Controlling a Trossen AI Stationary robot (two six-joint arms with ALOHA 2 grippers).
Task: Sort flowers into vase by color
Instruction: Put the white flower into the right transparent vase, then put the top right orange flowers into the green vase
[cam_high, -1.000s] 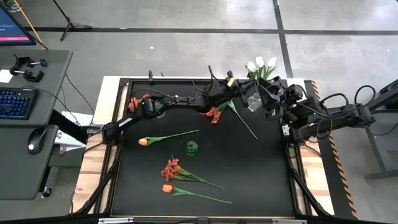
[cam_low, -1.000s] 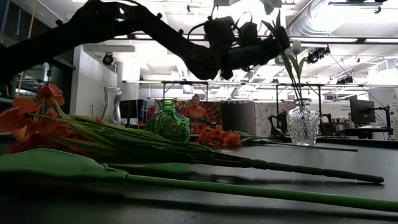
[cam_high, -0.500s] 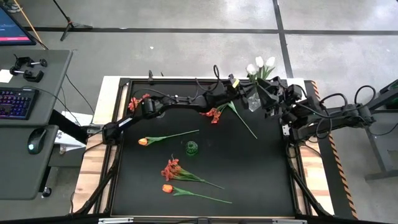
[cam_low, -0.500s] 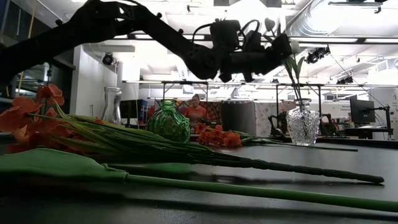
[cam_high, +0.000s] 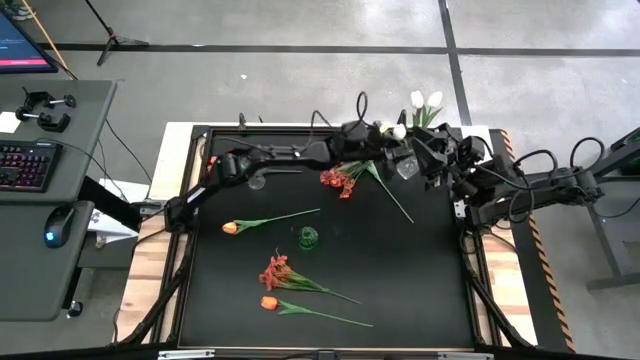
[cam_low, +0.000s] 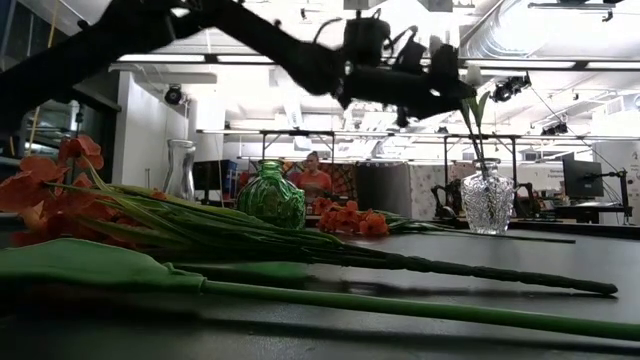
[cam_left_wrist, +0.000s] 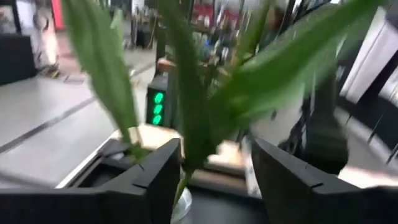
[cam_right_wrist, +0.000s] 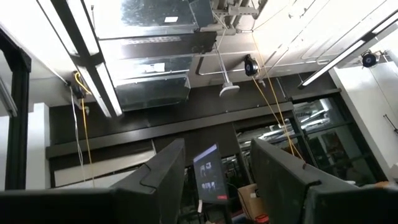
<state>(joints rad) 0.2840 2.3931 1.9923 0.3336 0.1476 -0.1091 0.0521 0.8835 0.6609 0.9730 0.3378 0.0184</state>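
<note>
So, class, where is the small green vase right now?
In the high view, the green vase stands mid-table, just right of the orange tulip.

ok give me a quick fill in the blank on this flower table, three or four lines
1. The white tulips stand in the clear glass ___.
2. The small round vase at mid-table is ___ in colour.
3. The single orange tulip lies ___ on the black table.
4. The ___ gripper reaches over by the white tulips.

Missing words: vase; green; flat; left

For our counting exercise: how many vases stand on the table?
3: green vase mid-table; cut-glass vase at the back right edge holding white tulips; plain clear vase back left.
</note>
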